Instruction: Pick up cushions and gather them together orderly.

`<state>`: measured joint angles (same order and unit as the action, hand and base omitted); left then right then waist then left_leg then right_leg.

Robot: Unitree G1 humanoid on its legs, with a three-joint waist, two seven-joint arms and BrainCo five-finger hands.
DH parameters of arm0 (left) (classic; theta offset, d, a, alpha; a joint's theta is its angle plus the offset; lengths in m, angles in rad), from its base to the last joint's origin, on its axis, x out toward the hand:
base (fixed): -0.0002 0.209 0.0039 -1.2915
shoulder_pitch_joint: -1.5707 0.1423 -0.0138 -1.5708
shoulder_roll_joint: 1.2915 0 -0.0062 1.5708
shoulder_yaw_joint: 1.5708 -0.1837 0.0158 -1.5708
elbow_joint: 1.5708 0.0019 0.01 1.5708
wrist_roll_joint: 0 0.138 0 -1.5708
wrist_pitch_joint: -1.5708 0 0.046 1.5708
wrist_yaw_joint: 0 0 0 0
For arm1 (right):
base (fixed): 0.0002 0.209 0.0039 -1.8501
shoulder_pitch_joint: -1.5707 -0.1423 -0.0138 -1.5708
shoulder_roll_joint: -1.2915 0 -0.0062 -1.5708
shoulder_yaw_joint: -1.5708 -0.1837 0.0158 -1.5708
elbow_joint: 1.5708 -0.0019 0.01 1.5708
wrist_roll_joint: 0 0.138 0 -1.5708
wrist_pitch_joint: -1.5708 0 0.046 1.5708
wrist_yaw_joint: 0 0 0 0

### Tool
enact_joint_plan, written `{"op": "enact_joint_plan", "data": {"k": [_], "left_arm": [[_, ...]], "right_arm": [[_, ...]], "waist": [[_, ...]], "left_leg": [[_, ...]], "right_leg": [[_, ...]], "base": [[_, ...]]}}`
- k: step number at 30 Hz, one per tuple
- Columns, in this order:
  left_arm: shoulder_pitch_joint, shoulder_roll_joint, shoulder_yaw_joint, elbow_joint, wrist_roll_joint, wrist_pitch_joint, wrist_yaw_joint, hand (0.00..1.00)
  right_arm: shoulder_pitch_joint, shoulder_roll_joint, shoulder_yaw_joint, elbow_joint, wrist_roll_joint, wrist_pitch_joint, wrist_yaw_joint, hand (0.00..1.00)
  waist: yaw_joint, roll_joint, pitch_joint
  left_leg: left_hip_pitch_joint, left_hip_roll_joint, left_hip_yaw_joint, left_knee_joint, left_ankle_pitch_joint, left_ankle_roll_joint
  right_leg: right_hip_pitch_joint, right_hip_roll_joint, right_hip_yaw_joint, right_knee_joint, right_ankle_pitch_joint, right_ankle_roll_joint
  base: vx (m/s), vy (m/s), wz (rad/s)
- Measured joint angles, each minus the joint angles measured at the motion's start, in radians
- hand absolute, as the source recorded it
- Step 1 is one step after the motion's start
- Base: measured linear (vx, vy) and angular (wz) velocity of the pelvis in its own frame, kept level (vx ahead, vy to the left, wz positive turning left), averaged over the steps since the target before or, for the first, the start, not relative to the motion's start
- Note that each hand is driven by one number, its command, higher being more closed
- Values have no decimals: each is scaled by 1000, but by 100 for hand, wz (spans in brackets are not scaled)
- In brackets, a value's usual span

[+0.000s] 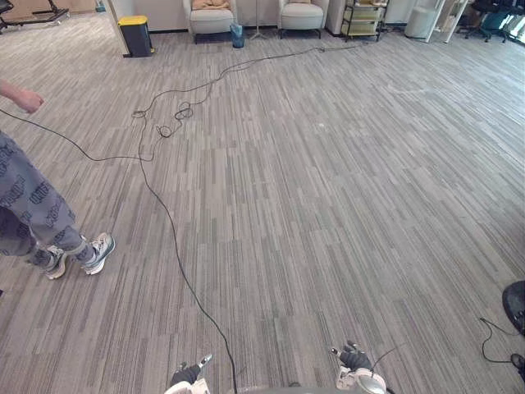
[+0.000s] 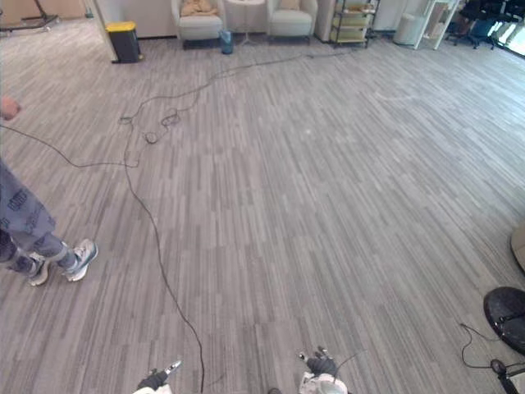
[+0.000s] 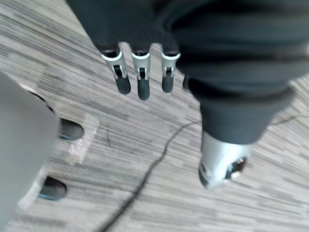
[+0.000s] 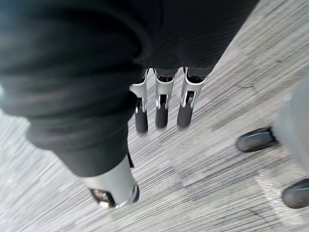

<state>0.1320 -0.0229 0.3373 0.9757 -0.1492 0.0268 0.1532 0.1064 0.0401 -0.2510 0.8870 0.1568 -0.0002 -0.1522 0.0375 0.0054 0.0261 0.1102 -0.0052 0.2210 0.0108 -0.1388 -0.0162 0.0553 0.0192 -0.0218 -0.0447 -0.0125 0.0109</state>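
Observation:
A tan cushion (image 1: 211, 4) lies on the seat of the left armchair (image 1: 212, 20) at the far end of the room; a second armchair (image 1: 302, 16) stands to its right. Both my hands hang low near my body, far from the chairs. My left hand (image 1: 187, 375) has its fingers (image 3: 140, 77) straight over bare carpet and holds nothing. Likewise my right hand (image 1: 354, 359) hangs with straight fingers (image 4: 161, 104) and nothing in it.
A person (image 1: 33, 213) in patterned trousers and sneakers stands at the left. A black bin with a yellow lid (image 1: 135, 35), a small blue bin (image 1: 237, 34) and a shelf unit (image 1: 363, 18) line the far wall. A black round base (image 2: 509, 316) sits at the right.

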Motion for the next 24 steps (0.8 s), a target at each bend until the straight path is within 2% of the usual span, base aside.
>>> {"op": "enact_joint_plan", "data": {"k": [9,24], "left_arm": [[-6,-5,31,15,12,2,0,0],[-16,7,-3,17,33,2,-23,0]], "right_arm": [[-30,11,-153,75,-2,29,-3,0],[-50,20,-239,112,3,30,28,0]], "waist": [[13,-5,1],[15,-17,12]], "left_leg": [[29,-10,-41,-73,44,9],[32,-20,-82,-107,56,12]], "right_leg": [[15,-4,-41,-17,0,0],[28,-10,-85,-31,-9,10]], "base": [[-13,-11,12],[-1,-9,8]]}}
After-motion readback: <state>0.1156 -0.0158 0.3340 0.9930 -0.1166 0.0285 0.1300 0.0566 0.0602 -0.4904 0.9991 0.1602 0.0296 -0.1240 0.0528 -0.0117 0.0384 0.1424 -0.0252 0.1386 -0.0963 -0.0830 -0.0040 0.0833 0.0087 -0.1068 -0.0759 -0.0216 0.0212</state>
